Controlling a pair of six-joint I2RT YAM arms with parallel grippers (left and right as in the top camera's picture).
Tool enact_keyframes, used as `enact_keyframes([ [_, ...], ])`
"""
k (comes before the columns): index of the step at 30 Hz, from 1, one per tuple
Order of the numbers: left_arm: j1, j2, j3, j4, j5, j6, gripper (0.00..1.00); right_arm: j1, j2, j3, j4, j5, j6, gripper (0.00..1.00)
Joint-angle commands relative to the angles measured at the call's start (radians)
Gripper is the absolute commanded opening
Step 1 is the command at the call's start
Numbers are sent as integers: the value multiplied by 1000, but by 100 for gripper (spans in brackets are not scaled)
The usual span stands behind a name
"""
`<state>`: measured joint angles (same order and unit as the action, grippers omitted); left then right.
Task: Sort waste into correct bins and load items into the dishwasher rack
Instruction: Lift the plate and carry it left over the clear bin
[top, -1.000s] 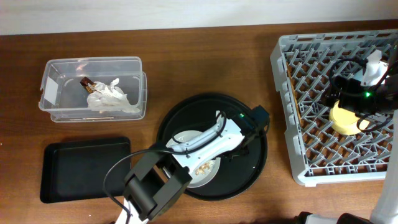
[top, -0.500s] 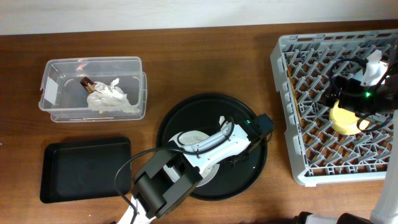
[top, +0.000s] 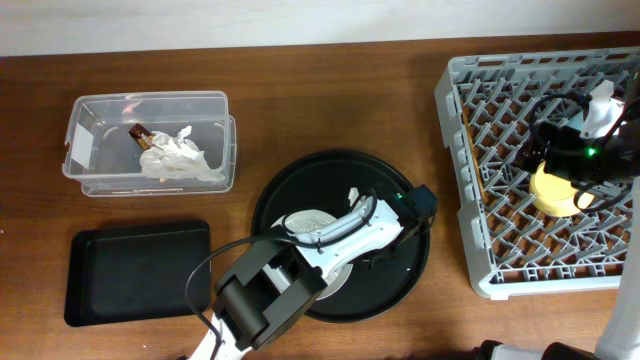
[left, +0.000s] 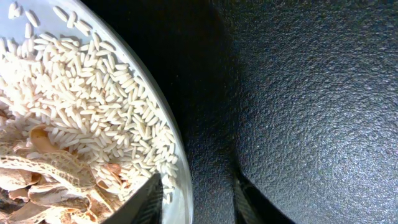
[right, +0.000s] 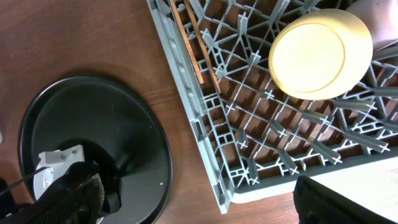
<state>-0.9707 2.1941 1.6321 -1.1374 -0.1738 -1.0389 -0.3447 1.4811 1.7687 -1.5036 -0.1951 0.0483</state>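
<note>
The left gripper (left: 196, 198) has its two fingers apart, astride the edge of the pale plate (left: 149, 87). One fingertip stands inside the rim against the food scraps (left: 74, 112), a heap of pale grains over brown husks. The other stands outside on the round black tray (left: 311, 93), with a dark gap between it and the rim.

In the right wrist view the right gripper (right: 205, 199) is spread wide with nothing between its fingers. It hangs over the dishwasher rack (right: 205, 143). The yellow bowl (right: 320, 53) sits in the rack below it, and the chopsticks (right: 193, 50) lie along the rack's side.

From overhead, the crumpled paper (top: 180, 160) lies in the clear tub (top: 90, 110), far from both arms.
</note>
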Motion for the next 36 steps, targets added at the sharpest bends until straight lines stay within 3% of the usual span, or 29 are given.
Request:
enact_keyframes([
  [1,-3,18,-12,-6,-19,-4,29,-5,3,-1,0,13,-2,99],
  [5,-3,18,-12,-8,-19,-4,27,-5,3,-1,0,13,-2,98],
  [8,-3,18,-12,-9,-19,-4,18,-5,3,-1,0,13,-2,99],
  [16,-3,18,-12,-17,-18,-4,7,-5,3,-1,0,13,-2,98],
  [17,-3,18,-12,-21,-18,-4,2,-5,3,-1,0,13,-2,99],
  [36,-3,18,71,-168,-60,-4,1,-5,3,-1,0,13,-2,99],
])
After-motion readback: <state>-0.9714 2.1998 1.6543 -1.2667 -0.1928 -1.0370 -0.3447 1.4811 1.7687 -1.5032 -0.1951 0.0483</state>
